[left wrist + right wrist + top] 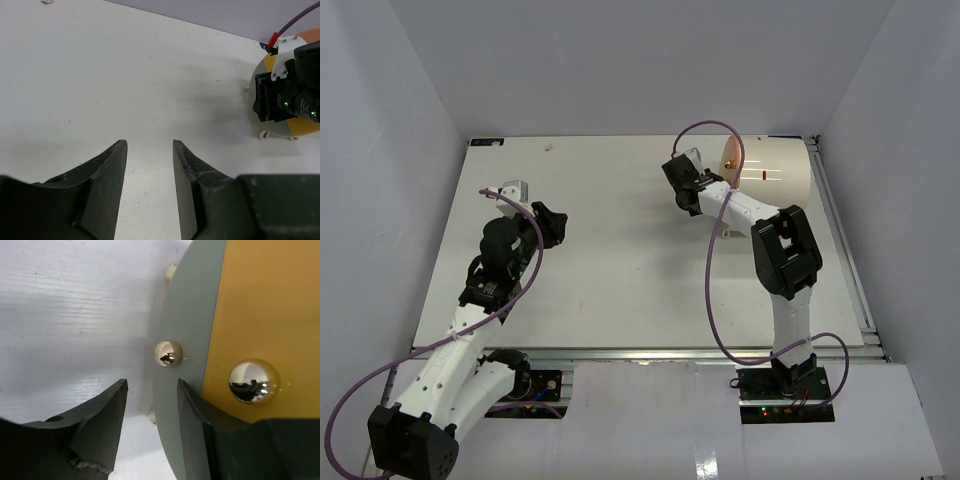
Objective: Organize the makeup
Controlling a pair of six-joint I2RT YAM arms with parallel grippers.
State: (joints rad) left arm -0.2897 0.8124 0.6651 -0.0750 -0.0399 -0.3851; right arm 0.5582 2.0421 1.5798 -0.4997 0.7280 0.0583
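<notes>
**White table [620,290], large cream drum-shaped case [775,170] at its far right**

Plain grey walls [400,100] close the table in on three sides. The case lies on its side, with its round orange and grey-green front [190,315] facing left.

The right gripper [151,385] is close up against that front. Its fingers are apart and clamped on nothing, and the rim of the front shows in the gap between them. A small chrome knob [167,353] sits just above the gap, on the grey-green part. A larger chrome knob [253,380] sits on the orange part.

The left gripper [150,145] is over the left side of the table, well apart from the case. Its fingers are apart with only table top between them.

The makeup shows in no view.
</notes>
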